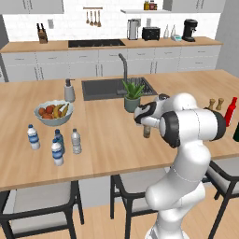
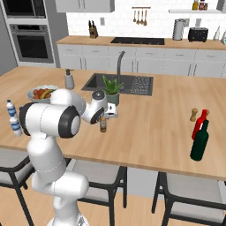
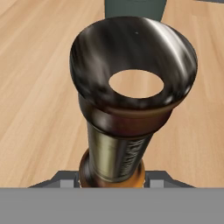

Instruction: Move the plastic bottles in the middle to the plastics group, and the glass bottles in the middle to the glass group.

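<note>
The slim amber glass bottle [image 1: 147,132] [image 2: 103,125] is upright near the middle of the island counter, just in front of a potted plant. My gripper [image 1: 147,124] [image 2: 104,116] [image 3: 112,181] comes down over it, shut on the bottle. In the hand view its dark open mouth [image 3: 135,57] rises toward the camera. Whether it rests on the wood I cannot tell. Far right stand the red bottle [image 1: 230,112] [image 2: 199,124] and the dark green bottle [image 1: 236,132] [image 2: 200,142]. At the far left are two blue-label water bottles [image 1: 32,137] [image 1: 57,152], a blue-tinted bottle [image 1: 59,138] and a plain greyish bottle [image 1: 75,141].
The potted plant [image 1: 133,97] [image 2: 111,90] stands right behind the gripper, with the sink [image 1: 105,88] and faucet beyond. A fruit bowl [image 1: 53,113] and soap dispenser [image 1: 69,90] are at the left. Two wooden shakers [image 1: 215,103] stand by the red bottle. Stools line the near edge.
</note>
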You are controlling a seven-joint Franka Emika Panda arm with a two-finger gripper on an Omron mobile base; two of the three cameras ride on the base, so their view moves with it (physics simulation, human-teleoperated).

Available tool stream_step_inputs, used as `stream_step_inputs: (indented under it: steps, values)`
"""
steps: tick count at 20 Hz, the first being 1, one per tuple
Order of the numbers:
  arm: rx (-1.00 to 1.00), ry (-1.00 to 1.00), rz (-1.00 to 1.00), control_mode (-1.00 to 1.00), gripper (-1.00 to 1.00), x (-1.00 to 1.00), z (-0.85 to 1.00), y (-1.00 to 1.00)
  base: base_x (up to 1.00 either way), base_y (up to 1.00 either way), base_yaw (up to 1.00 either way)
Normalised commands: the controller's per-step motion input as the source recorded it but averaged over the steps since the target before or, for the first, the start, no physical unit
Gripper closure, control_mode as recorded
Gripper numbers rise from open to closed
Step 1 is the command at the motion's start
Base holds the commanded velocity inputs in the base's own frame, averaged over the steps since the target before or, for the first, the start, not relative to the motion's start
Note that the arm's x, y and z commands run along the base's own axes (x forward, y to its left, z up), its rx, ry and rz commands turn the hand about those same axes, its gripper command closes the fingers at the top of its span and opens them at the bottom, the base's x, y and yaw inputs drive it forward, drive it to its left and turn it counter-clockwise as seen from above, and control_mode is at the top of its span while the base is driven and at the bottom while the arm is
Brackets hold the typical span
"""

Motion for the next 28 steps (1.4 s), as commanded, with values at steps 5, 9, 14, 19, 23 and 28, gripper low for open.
stream_step_inputs:
  steps: [5, 9, 14, 19, 23, 28]
  values:
    - [0.0, 0.0, -0.12, -1.0, 1.0, -0.33, 0.27, -0.36, 0.0, 0.0, 0.0]
    - [0.0, 0.0, -0.23, -1.0, 1.0, -0.06, 0.54, -0.65, 0.0, 0.0, 0.0]
    - [0.0, 0.04, -0.25, -1.0, 1.0, -0.01, 0.48, -0.82, 0.0, 0.0, 0.0]
    - [0.03, 0.01, -0.29, -1.0, 1.0, -0.24, 0.07, -0.98, 0.0, 0.0, 0.0]
    - [0.0, 0.0, -0.31, -1.0, 1.0, -0.27, 0.0, -0.91, 0.0, 0.0, 0.0]
    - [0.0, 0.0, -0.34, -1.0, 1.0, -0.18, 0.0, -0.82, 0.0, 0.0, 0.0]
